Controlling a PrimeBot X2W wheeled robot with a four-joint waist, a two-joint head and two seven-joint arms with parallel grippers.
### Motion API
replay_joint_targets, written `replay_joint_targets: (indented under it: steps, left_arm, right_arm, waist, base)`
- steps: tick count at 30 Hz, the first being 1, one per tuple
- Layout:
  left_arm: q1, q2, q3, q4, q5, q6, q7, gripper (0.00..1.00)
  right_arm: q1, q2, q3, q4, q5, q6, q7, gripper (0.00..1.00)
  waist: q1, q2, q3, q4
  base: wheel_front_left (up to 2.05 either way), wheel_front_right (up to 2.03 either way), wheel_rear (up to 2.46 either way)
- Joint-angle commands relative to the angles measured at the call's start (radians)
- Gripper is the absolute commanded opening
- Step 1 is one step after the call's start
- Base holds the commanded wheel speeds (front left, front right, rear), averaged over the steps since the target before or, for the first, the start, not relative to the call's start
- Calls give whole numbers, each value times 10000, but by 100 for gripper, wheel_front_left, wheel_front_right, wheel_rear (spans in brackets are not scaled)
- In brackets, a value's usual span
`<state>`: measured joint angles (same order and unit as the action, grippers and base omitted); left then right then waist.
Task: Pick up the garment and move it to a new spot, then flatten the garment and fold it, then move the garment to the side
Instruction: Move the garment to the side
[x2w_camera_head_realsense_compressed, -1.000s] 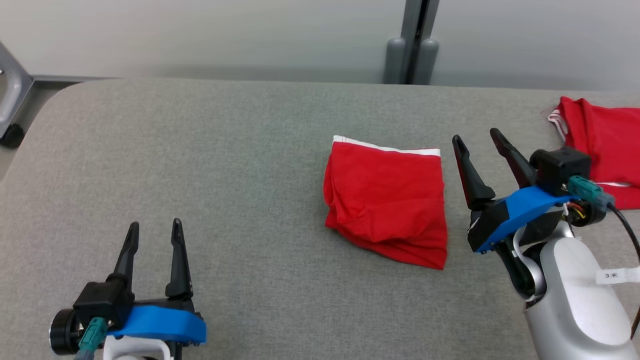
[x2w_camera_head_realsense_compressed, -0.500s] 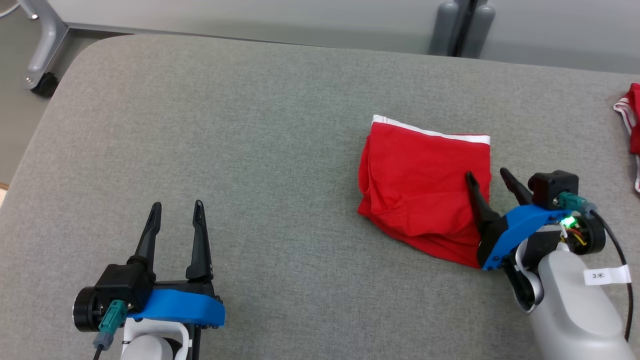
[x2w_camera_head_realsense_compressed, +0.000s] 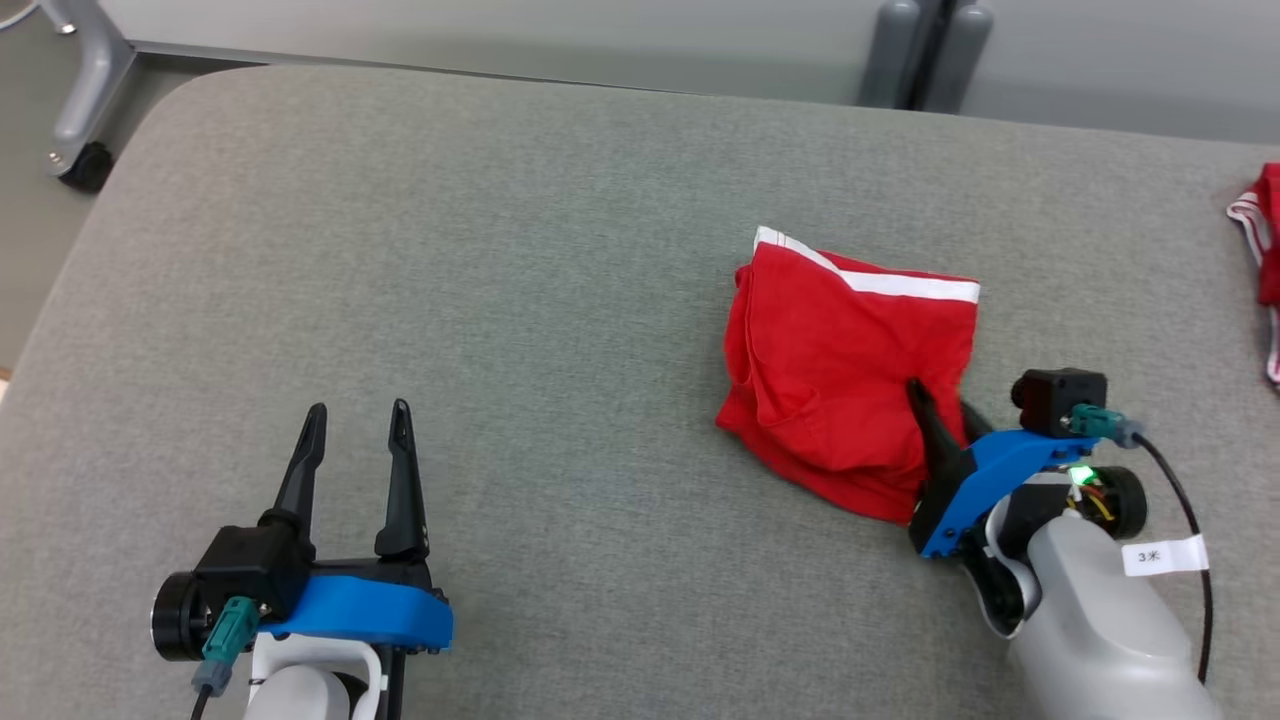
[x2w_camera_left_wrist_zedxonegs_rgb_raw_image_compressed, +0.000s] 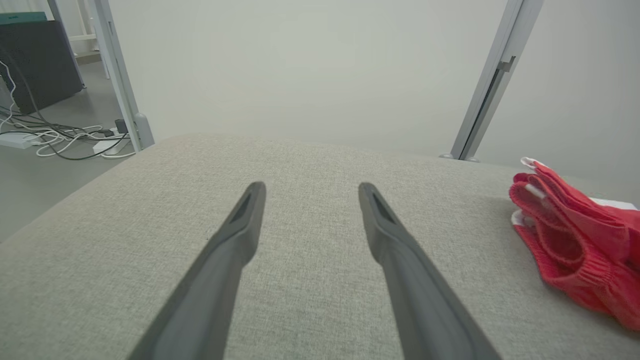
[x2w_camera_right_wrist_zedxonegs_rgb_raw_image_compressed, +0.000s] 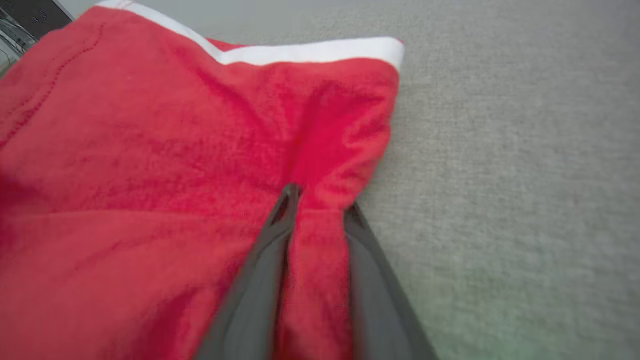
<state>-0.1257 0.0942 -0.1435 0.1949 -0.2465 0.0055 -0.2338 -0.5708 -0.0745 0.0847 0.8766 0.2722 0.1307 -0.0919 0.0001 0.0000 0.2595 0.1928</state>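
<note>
The garment (x2w_camera_head_realsense_compressed: 840, 380), a red knit item with a white waistband (x2w_camera_head_realsense_compressed: 900, 282), lies folded and slightly rumpled on the grey padded table (x2w_camera_head_realsense_compressed: 500, 250), right of centre in the head view and well apart from a second red garment (x2w_camera_head_realsense_compressed: 1262, 230) at the far right edge. The right gripper (x2w_camera_head_realsense_compressed: 942, 400) meets the garment at its near right edge. In the right wrist view its jaws are drawn partway together on a raised ridge of cloth (x2w_camera_right_wrist_zedxonegs_rgb_raw_image_compressed: 312, 250), which fills the gap and touches both fingers, so the grip is judged to be a pinch on the garment (x2w_camera_right_wrist_zedxonegs_rgb_raw_image_compressed: 150, 150) rather than an empty closure. Creases run up from the fingertips toward the waistband corner. The left gripper (x2w_camera_head_realsense_compressed: 358, 408) hovers over bare table at the near left, jaws fully apart and holding nothing; the left wrist view confirms the wide gap (x2w_camera_left_wrist_zedxonegs_rgb_raw_image_compressed: 311, 186). Handling: the fabric appears light, soft and limp, with no stiffness of its own. Expect it to drape, unfold and swing when lifted, and to drag on the textured table cover instead of sliding freely. A single-point pinch may catch only the upper layers. For flattening and folding, the preferred hold points are the waistband corners or the hemmed edges, where the cloth is thicker and less likely to slip.
</note>
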Motion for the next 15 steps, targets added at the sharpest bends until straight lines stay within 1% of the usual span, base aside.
replay_joint_targets:
  steps: [1, 7, 11, 15]
  left_arm:
    - [-2, 44, 7, 2, -69, 56, -62, 100]
    - [-146, 106, 47, -157, -84, 93, -114, 100]
    - [-326, 174, 111, -304, -85, 137, -144, 100]
    - [-510, 308, 171, -462, -51, 182, -126, 100]
  right_arm:
    - [-46, 38, 162, 199, 129, 2, -68, 0]
    - [-131, -466, 813, -211, 447, -3, -574, 0]
    - [138, -976, 1185, -790, 600, 0, -739, 0]
    - [376, -1526, 1331, -1534, 659, 2, -799, 0]
  waist:
    - [-1, 0, -37, -173]
    - [-1, 0, 79, -882]
    - [-1, 0, 262, -1519]
    - [-1, 0, 523, -2197]
  base:
    - [0, 0, 0]
    - [0, 0, 0]
    - [0, 0, 0]
    - [0, 0, 0]
